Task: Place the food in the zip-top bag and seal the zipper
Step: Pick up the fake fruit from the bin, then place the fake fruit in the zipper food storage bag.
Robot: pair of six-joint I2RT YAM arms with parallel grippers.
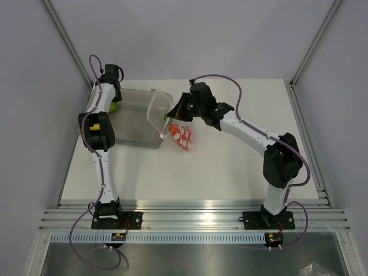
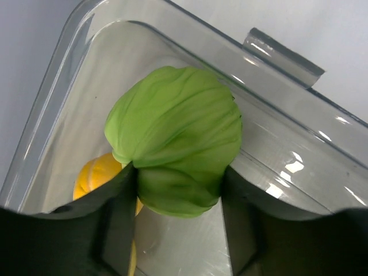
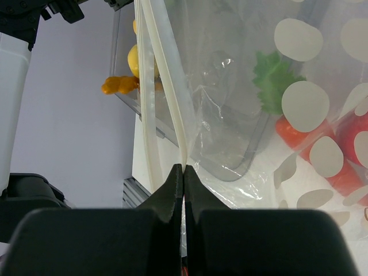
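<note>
In the overhead view, reaches the left gripper [image 1: 114, 100] into the grey bin [image 1: 135, 123]; lifts the mouth of the zip-top bag [image 1: 158, 112] just beside it with the right gripper [image 1: 174, 112]. On the left wrist, clamps a green cabbage [image 2: 175, 141] between the fingers [image 2: 118, 201], above a yellow piece [image 2: 95, 172]. On the right wrist, pinches the zipper [image 3: 172, 98] tight; shows carrot [image 3: 290, 133] and red piece [image 3: 353, 135] inside the bag.

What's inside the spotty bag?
Through the clear bag you can see red pieces and an orange piece with a green leafy top. The white dots hide parts of them, so I cannot tell how many there are.
</note>
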